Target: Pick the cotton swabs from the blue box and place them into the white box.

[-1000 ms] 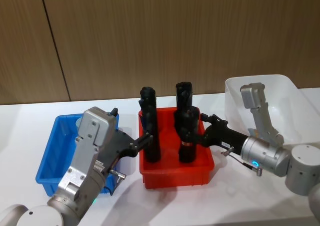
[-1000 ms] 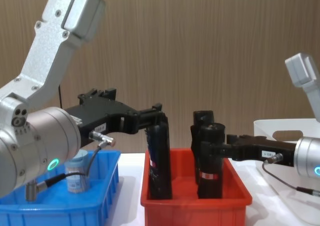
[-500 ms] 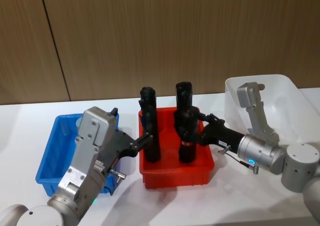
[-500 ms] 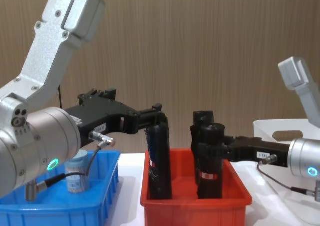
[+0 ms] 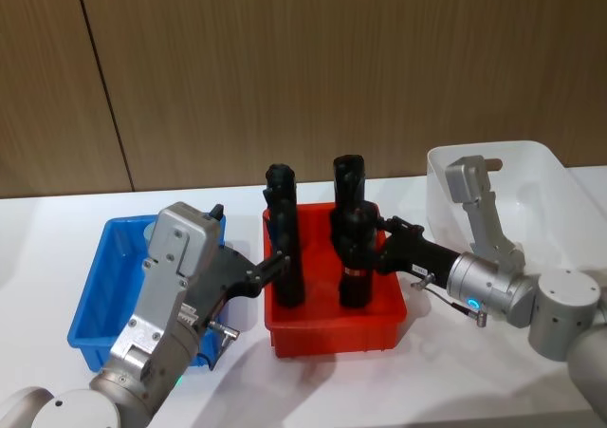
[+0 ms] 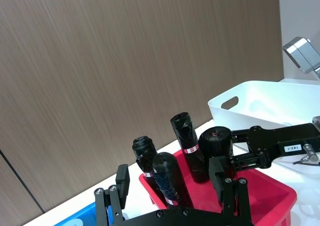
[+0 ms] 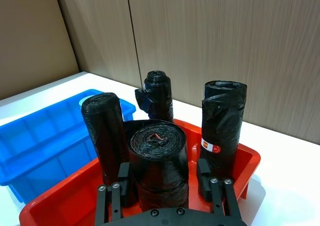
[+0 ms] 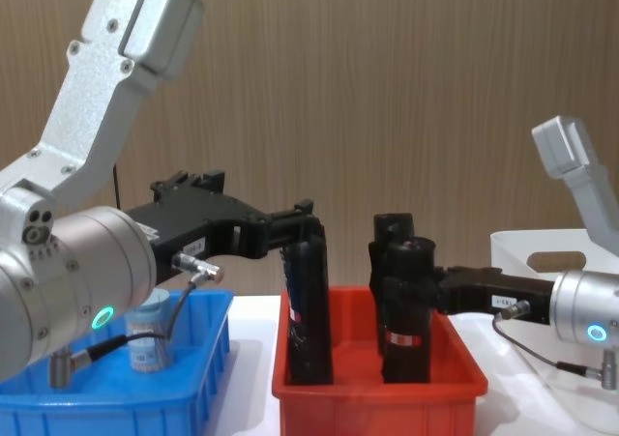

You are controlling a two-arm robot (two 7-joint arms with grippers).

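Red plastic sat at the centre of it all: the red bin, and everything else lay to one side or the other of it. The white box, the biggest tub there, stood just beyond the bin on the robot's right. The blue box stood close on the bin's other side.

Four black rolls stood upright inside the red bin. The right gripper reached in from the white-box side. Its jaws were spread, one on each side of the front roll, and I could not see them pressing on it. The left gripper came over the blue box with its jaws wide, both fingertips clear of the left-hand roll.

The cotton swabs, one small jar with a pale lid, stood in the blue box, behind the left arm and untouched.

To my eye both arms were working the wrong bin. Doing this step well would have meant drawing each gripper straight back so no roll tipped. The left gripper would then drop over the jar's lid, close on its sides and lift it clear of the blue rim. After that it would have to carry the jar high across the rolls to the white box.
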